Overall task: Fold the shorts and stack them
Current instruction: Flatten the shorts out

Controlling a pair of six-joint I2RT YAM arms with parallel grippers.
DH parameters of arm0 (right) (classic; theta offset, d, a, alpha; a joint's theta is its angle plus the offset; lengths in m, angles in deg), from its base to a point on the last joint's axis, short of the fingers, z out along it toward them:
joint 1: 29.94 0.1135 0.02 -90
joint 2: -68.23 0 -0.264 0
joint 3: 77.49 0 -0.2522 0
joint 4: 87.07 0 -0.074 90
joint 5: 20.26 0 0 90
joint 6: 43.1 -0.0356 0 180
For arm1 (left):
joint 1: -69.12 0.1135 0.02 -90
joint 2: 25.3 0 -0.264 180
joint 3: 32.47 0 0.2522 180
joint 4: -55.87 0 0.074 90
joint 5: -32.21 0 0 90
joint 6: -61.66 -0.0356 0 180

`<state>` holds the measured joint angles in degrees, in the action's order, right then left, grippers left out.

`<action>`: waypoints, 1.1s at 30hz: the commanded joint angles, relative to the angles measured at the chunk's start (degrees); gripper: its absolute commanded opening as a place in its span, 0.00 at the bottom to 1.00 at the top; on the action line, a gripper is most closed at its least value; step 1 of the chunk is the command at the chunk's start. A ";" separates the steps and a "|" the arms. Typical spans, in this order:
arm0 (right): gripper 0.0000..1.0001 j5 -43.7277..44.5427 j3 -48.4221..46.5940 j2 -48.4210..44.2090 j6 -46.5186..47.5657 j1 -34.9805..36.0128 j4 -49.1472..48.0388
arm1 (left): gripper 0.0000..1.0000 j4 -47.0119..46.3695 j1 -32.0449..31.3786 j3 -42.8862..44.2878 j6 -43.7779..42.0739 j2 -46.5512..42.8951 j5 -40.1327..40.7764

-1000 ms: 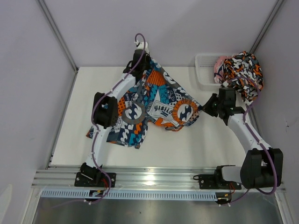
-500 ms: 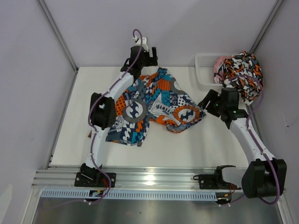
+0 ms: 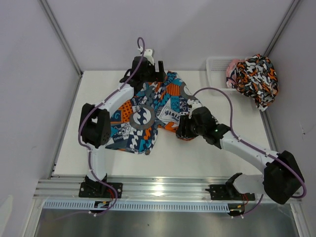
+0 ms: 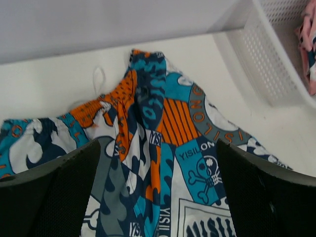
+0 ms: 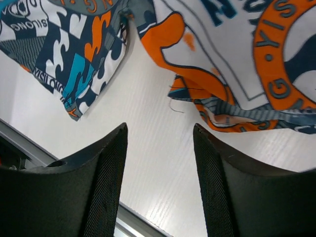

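The teal-blue, orange and white shorts (image 3: 158, 111) lie spread and rumpled on the white table. My left gripper (image 3: 150, 69) hovers open over their far edge. In the left wrist view its wide jaws frame the printed fabric (image 4: 163, 148) below, holding nothing. My right gripper (image 3: 185, 126) hovers at the near right hem. In the right wrist view it is open over bare table (image 5: 159, 129), with the orange hem (image 5: 232, 113) just beyond its fingertips. The orange, black and white blotched shorts (image 3: 256, 79) hang over the basket's right side.
A white mesh basket (image 3: 217, 74) stands at the back right corner, its wall (image 4: 266, 54) close to the left gripper, with pink cloth (image 3: 232, 66) inside. An aluminium rail (image 3: 163, 187) runs along the near table edge. Walls close in on three sides.
The left gripper opened and let go of the shorts' far edge, which dropped onto the table. The right arm swung left from the shorts' right side to their near hem, jaws wider.
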<state>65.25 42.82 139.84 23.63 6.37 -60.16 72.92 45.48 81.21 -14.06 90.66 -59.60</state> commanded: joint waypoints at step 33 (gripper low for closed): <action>0.00 26.91 -1.97 16.90 3.13 14.30 -18.42 | 0.98 10.16 1.75 14.16 14.10 21.50 -6.63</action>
<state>88.83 41.77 158.42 24.02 18.44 -76.21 82.61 46.92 92.34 -1.29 111.38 -65.52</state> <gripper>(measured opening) 0.010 0.985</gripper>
